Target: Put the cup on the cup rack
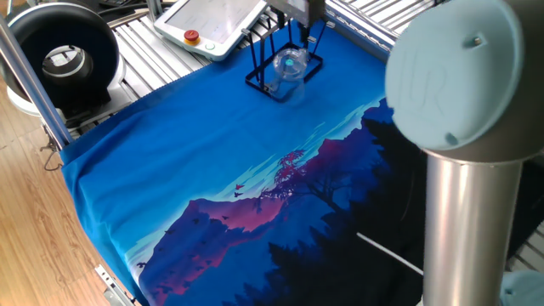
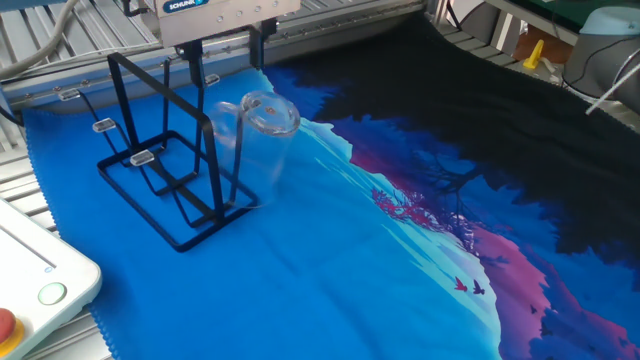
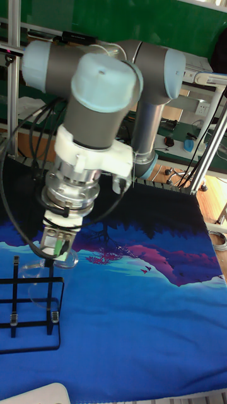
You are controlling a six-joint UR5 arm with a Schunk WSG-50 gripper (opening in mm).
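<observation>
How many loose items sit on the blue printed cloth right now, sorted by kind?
Glass cups: 1, the cup, hung over a peg.
Wire racks: 1, the cup rack.
Total: 2. The gripper hangs above them, its fingers clear of the cup.

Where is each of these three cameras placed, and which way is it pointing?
One fixed view: high, behind the arm's grey column, looking across the blue cloth to the cup rack.
The other fixed view: above the rack, looking down at an angle, close on the cup; the gripper's fingers show above.
Tall fixed view: facing the arm head-on; gripper over the cup.
All share rack and cup.
</observation>
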